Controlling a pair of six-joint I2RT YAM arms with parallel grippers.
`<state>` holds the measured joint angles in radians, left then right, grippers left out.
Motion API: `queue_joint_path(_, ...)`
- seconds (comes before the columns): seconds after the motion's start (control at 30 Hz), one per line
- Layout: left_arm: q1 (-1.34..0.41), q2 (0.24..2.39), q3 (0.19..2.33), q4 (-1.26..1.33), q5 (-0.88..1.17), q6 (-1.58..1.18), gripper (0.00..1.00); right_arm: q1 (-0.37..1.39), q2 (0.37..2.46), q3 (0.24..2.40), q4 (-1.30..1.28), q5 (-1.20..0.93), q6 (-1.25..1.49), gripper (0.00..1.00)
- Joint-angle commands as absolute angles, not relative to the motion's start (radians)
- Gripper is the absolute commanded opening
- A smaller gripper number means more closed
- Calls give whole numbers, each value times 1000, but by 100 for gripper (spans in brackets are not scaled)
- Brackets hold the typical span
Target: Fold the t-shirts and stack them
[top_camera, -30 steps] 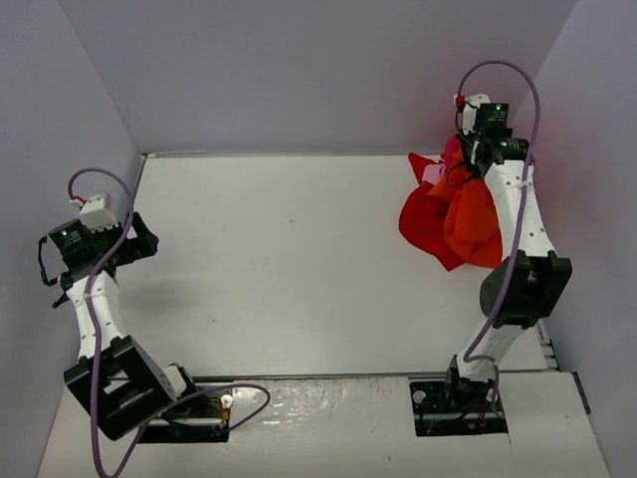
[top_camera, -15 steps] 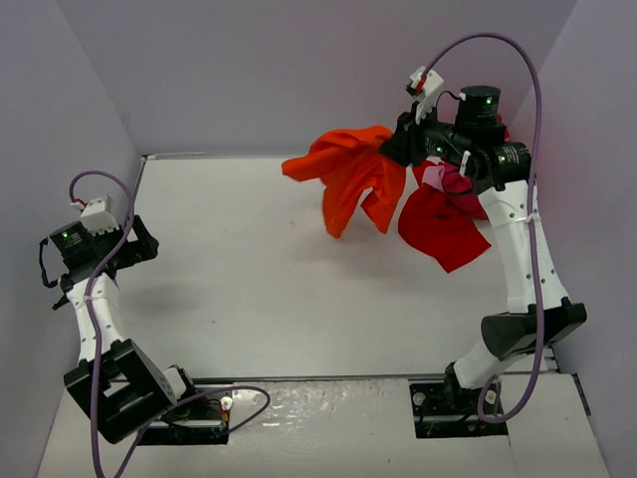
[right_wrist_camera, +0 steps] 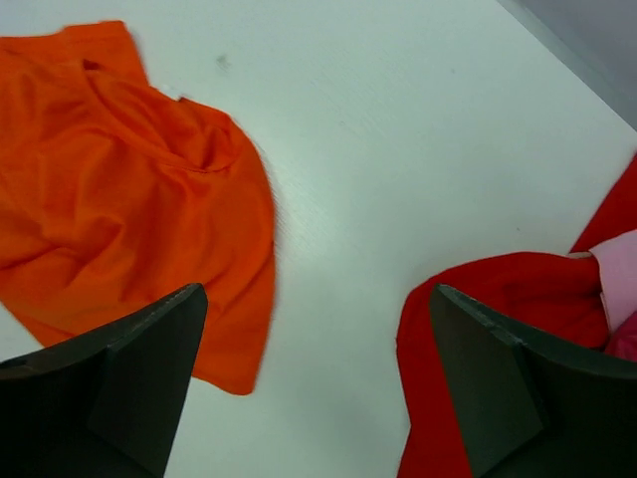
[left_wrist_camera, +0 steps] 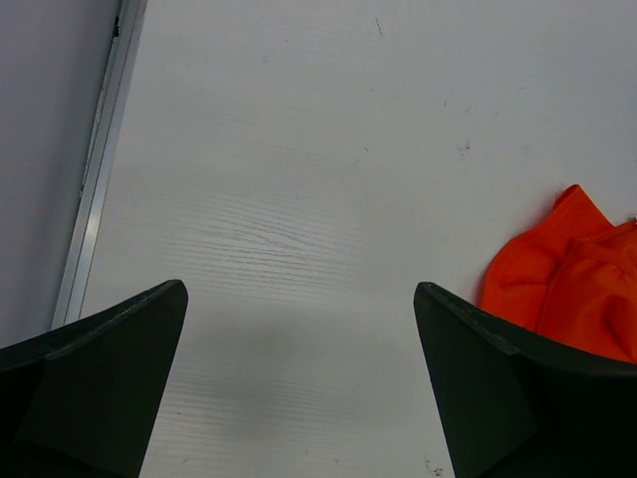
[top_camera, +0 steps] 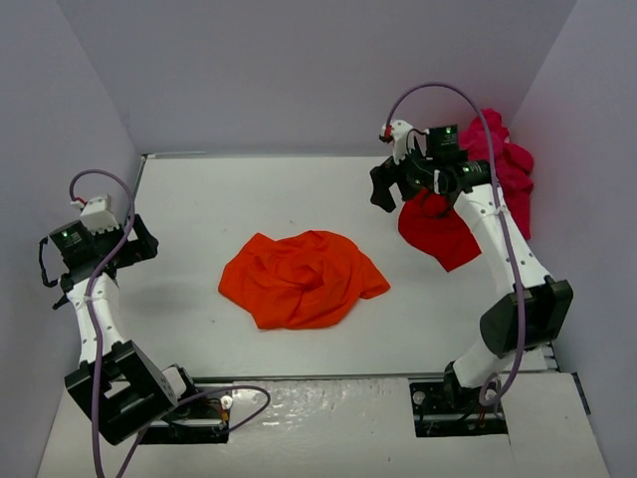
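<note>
An orange-red t-shirt point(top_camera: 301, 278) lies crumpled in the middle of the table; it also shows in the right wrist view point(right_wrist_camera: 119, 189) and at the right edge of the left wrist view point(left_wrist_camera: 577, 289). A red t-shirt point(top_camera: 438, 231) lies at the far right, also seen in the right wrist view point(right_wrist_camera: 478, 339). A magenta-pink t-shirt point(top_camera: 506, 164) is bunched against the right wall behind it. My right gripper point(top_camera: 383, 189) is open and empty, raised between the orange-red and red shirts. My left gripper point(top_camera: 139, 242) is open and empty at the far left.
Grey walls close in the table at the back, left and right. A metal strip point(left_wrist_camera: 100, 169) runs along the table's left edge. The arm bases point(top_camera: 458, 398) sit at the near edge.
The right gripper swung the orange-red shirt leftward out of the pile and let it go; it now lies on the table's middle. The left arm has not moved.
</note>
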<state>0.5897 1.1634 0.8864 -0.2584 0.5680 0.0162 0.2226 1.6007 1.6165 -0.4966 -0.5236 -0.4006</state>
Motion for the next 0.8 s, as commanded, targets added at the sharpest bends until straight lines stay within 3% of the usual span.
queue_joint_path(0.0, 582, 1152, 934, -224, 568, 27, 97, 231, 1783, 1643, -431, -343, -414, 22)
queue_joint_path(0.07, 581, 1147, 932, -227, 565, 34, 97, 232, 1840, 1679, -432, -308, -399, 2)
queue_joint_path(0.1, 581, 1141, 927, -228, 562, 41, 97, 232, 1874, 1690, -436, -301, -397, 0)
queue_joint_path(0.4, 580, 1126, 916, -249, 563, 83, 97, 228, 2064, 1702, -458, -164, -381, 0)
queue_joint_path(0.77, 552, 1194, 948, -269, 612, 106, 97, 99, 2205, 1681, -456, 345, -330, 0)
